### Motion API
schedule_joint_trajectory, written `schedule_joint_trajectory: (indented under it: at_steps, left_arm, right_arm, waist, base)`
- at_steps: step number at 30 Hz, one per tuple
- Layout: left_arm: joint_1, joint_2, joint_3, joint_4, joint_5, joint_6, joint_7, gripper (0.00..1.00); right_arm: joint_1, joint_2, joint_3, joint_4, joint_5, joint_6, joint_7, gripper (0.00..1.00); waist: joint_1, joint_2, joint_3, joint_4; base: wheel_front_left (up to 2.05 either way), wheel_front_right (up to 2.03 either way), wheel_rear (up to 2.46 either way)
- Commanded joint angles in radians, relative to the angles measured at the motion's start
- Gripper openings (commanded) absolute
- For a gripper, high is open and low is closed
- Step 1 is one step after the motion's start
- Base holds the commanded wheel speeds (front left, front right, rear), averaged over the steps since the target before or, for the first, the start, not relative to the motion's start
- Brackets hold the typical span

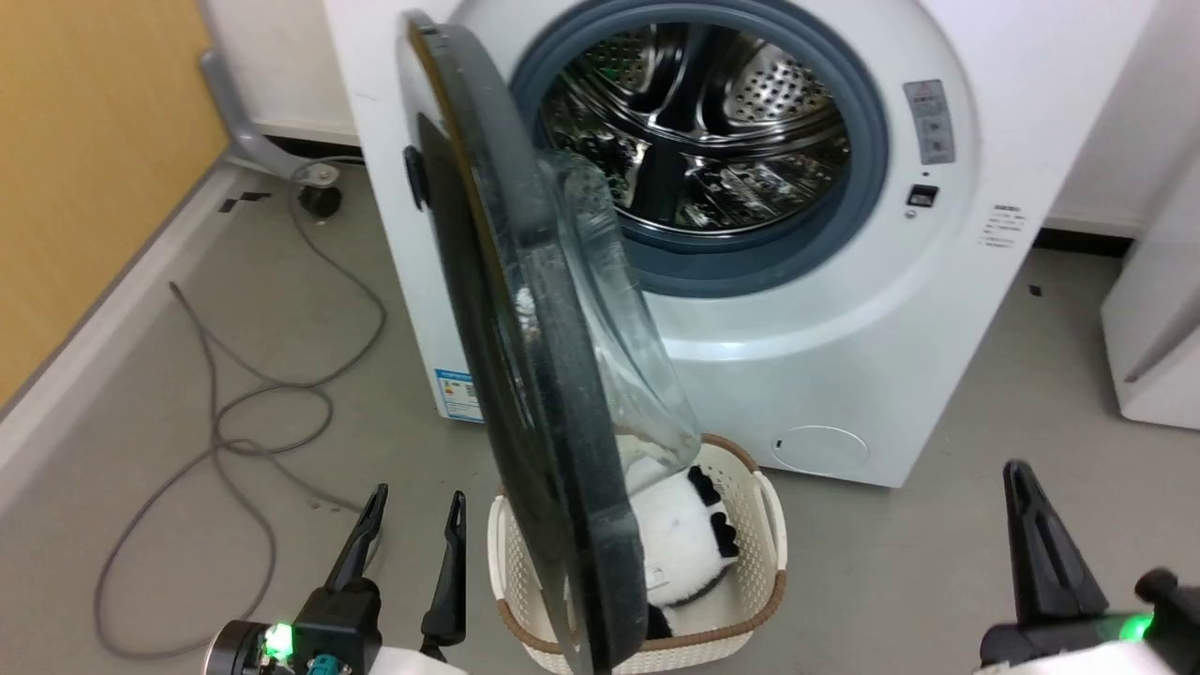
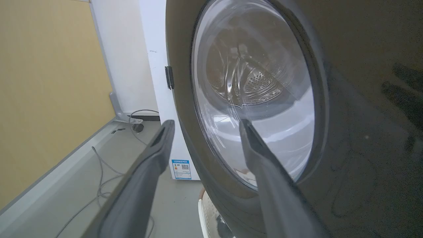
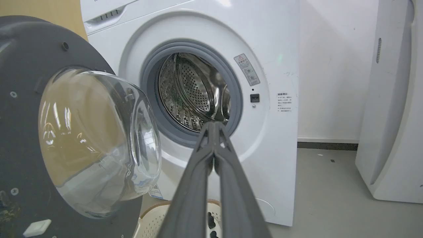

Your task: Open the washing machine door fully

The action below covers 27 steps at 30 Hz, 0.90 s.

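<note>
The door (image 1: 553, 394) sticks out edge-on, mid frame, from the washer (image 1: 844, 375). Left wrist view shows its shiny front; right wrist view, its glass bowl. Left tool (image 1: 419, 494) is spread wide, empty; right tool (image 3: 214, 127) is pinched closed, empty. A basket (image 1: 771, 562) sits on grey floor (image 1: 937, 581).

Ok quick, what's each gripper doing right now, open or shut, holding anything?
Left gripper: open, holding nothing, by the outer face of the washing machine door.
Right gripper: shut, holding nothing.
</note>
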Motion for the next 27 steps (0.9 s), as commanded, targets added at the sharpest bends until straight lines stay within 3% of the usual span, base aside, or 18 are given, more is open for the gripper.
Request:
schedule_joint_trajectory:
  at_steps: [1, 2, 3, 4, 5, 16, 18, 19, 27]
  left_arm:
    - [0.018, 0.000, 0.005, -0.003, 0.005, -0.005, -0.005, 1.00]
    - [0.019, 0.000, 0.008, -0.008, 0.005, -0.005, -0.005, 1.00]
    - [0.021, 0.000, 0.010, -0.012, 0.004, -0.007, -0.005, 1.00]
    - [0.025, 0.002, 0.008, -0.008, 0.004, -0.014, -0.005, 1.00]
    - [0.029, 0.004, 0.007, -0.002, 0.006, -0.018, -0.005, 1.00]
    - [0.058, 0.002, 0.037, 0.003, -0.010, -0.026, -0.005, 1.00]
    - [0.059, 0.000, 0.037, -0.010, -0.017, -0.042, -0.005, 0.07]
    - [0.061, 0.000, 0.038, -0.016, -0.021, -0.049, -0.005, 0.00]
    - [0.047, -0.012, 0.071, -0.117, -0.046, -0.067, -0.005, 0.00]
  right_arm:
    - [0.021, 0.007, -0.005, -0.009, -0.016, 0.001, -0.006, 0.00]
    - [0.031, 0.014, -0.009, -0.008, -0.026, 0.001, -0.007, 0.00]
    - [0.037, 0.021, -0.019, -0.005, -0.040, 0.001, -0.007, 0.12]
    - [0.041, 0.030, -0.034, -0.001, -0.052, 0.001, -0.007, 0.53]
    - [0.045, 0.038, -0.045, 0.006, -0.059, 0.001, -0.008, 1.00]
    - [0.048, 0.065, -0.040, 0.038, -0.046, 0.001, -0.009, 1.00]
    - [0.048, 0.066, -0.041, 0.041, -0.043, 0.001, -0.009, 1.00]
    - [0.047, 0.066, -0.041, 0.042, -0.041, 0.001, -0.009, 1.00]
    - [0.042, 0.068, -0.049, 0.051, -0.042, 0.001, -0.009, 1.00]
  waist:
    - [0.0000, -0.0001, 0.003, -0.011]
    - [0.0000, -0.0001, 0.004, -0.016]
    - [0.0000, -0.0001, 0.006, -0.021]
    - [0.0000, -0.0001, 0.008, -0.025]
    - [0.0000, -0.0001, 0.009, -0.029]
    - [0.0000, -0.0001, 0.013, -0.054]
    - [0.0000, -0.0001, 0.012, -0.054]
    - [0.0000, -0.0001, 0.012, -0.054]
    - [0.0000, -0.0001, 0.008, -0.051]
  base:
    - [0.00, 0.00, 0.00]
    - [0.00, 0.00, 0.00]
    - [0.00, 0.00, 0.00]
    - [0.00, 0.00, 0.00]
    - [0.00, 0.00, 0.00]
    - [0.00, 0.00, 0.00]
    - [0.00, 0.00, 0.00]
    - [0.00, 0.00, 0.00]
    - [0.00, 0.00, 0.00]
